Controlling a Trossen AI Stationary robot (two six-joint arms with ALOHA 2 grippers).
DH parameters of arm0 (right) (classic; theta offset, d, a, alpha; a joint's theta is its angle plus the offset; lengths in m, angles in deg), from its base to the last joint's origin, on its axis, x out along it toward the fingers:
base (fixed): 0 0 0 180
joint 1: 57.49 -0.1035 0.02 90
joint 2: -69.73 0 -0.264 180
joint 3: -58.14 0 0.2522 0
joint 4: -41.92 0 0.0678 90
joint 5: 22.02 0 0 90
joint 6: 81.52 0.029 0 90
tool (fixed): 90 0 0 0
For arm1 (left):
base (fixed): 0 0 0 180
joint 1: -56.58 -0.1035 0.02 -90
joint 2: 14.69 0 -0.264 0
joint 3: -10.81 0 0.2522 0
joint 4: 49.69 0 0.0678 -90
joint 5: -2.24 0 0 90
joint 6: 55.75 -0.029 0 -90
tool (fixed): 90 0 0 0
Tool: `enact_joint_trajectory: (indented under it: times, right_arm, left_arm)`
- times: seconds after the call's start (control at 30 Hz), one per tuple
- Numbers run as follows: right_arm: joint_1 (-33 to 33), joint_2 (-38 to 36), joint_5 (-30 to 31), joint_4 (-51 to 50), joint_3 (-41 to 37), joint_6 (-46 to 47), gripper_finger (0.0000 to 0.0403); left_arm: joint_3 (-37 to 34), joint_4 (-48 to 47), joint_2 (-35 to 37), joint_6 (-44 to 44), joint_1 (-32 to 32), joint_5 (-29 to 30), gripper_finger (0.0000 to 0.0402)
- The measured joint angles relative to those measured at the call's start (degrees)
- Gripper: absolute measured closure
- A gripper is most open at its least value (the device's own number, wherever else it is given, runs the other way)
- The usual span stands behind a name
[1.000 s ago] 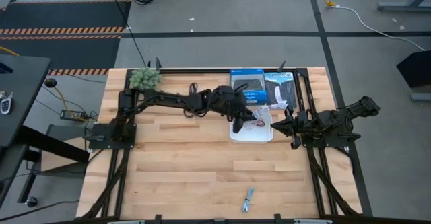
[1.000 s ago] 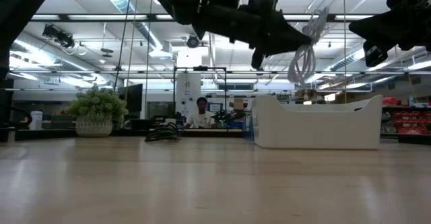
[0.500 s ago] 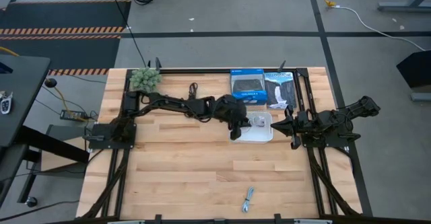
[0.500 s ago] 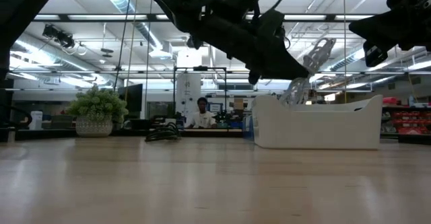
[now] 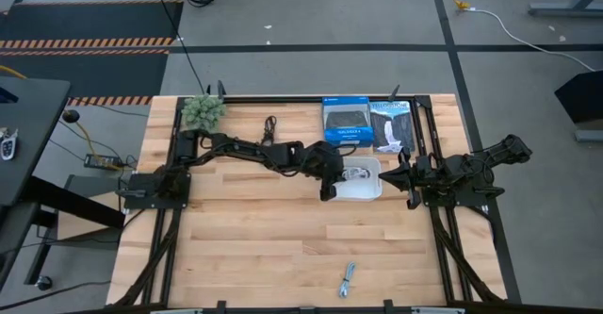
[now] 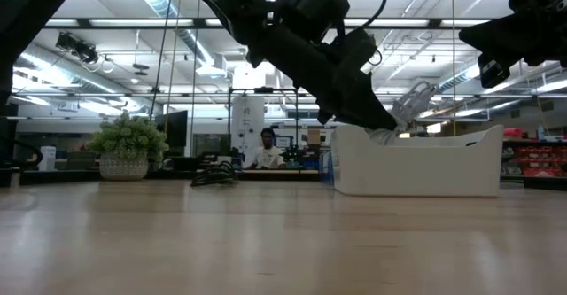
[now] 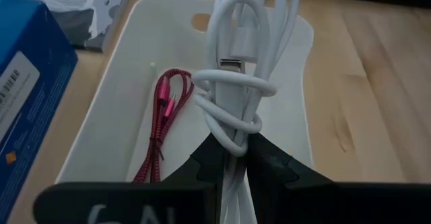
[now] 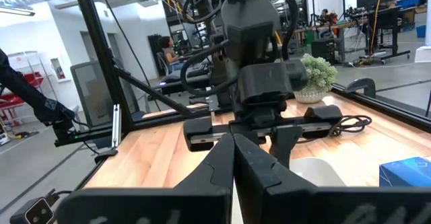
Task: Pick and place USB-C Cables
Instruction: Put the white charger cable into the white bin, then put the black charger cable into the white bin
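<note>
My left gripper (image 5: 330, 180) (image 7: 232, 153) is over the left end of the white tray (image 5: 369, 190) (image 6: 416, 166), shut on the white cable bundle (image 5: 356, 173) (image 7: 239, 83). The red cable (image 7: 165, 109) lies on the tray's floor beside it. A black cable (image 5: 270, 125) lies on the table near the far edge. The grey-silver cable (image 5: 348, 279) lies near the near edge. My right gripper (image 5: 384, 174) (image 8: 232, 160) waits shut, just right of the tray. My left gripper pinches the white bundle between its two fingers (image 7: 269, 167) at one end, just below the wrapped waist (image 7: 232, 126). The fingers slant down from the table's left, along the bundle. The bundle reaches forward over the tray; whether it touches the tray floor, I cannot tell.
A blue box (image 5: 346, 121) and a black box (image 5: 391, 123) lie just beyond the tray at the far edge. A fuzzy green clump (image 5: 203, 111) stands at the far left corner. Bare wood stretches across the table's middle and near side. A person (image 6: 264, 149) sits in the room behind.
My left gripper has come down and drawn a little toward the table's near left, tipping downward. The white bundle hung clear above the tray a second ago; now it has sunk to the tray's rim and partly behind its wall. The gripper stays shut on it.
</note>
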Motion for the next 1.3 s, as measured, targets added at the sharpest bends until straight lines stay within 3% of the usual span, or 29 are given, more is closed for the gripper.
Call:
enact_joint_trajectory:
  times: [0.33, 0.83, 1.3]
  right_arm:
    - [0.0, 0.0, 0.0, 0.0, 0.0, 0.0, 0.0389]
    - [0.0, 0.0, 0.0, 0.0, 0.0, 0.0, 0.0389]
    - [0.0, 0.0, 0.0, 0.0, 0.0, 0.0, 0.0389]
  left_arm:
    - [0.0, -0.4, 0.0, 0.0, 0.0, -0.1, 0.0341]
    - [0.0, -0.7, 0.0, 0.0, 0.7, -0.9, 0.0258]
    - [2.3, 0.2, 0.3, 1.2, 0.8, -0.7, 0.0253]
